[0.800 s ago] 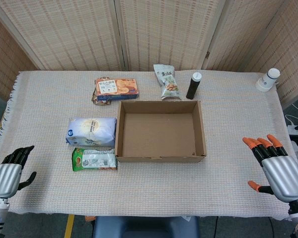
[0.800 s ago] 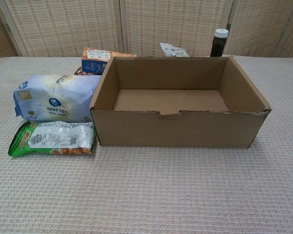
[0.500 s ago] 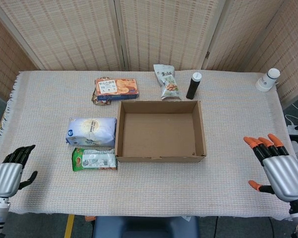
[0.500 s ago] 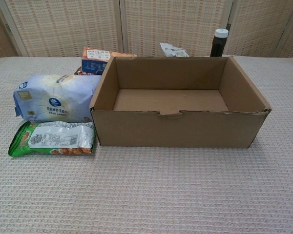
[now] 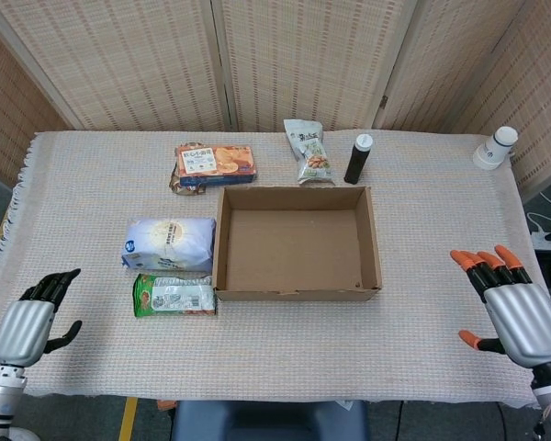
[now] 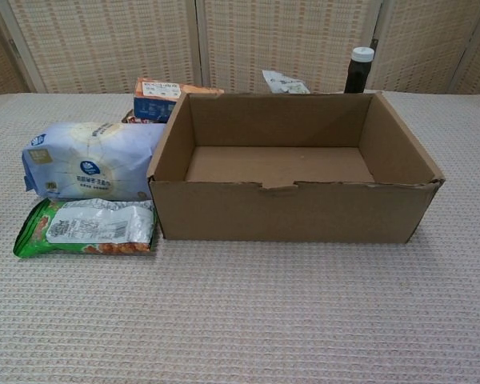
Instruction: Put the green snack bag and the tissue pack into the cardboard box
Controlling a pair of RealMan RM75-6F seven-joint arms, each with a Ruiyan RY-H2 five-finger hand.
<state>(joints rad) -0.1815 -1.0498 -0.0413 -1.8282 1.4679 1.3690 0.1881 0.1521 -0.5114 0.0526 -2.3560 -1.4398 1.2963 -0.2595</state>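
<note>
My left hand [image 5: 25, 328] hangs off the table's [image 5: 441, 197] near left corner, fingers apart, grasping nothing; my right hand [image 5: 517, 312] is spread and bare at the near right edge. One cardboard box [image 5: 297, 242] sits mid-table, nothing in it. Against its left wall lie one tissue pack [image 5: 169, 243] and, nearer me, one green snack bag [image 5: 174, 296]. I can't read either label.
</note>
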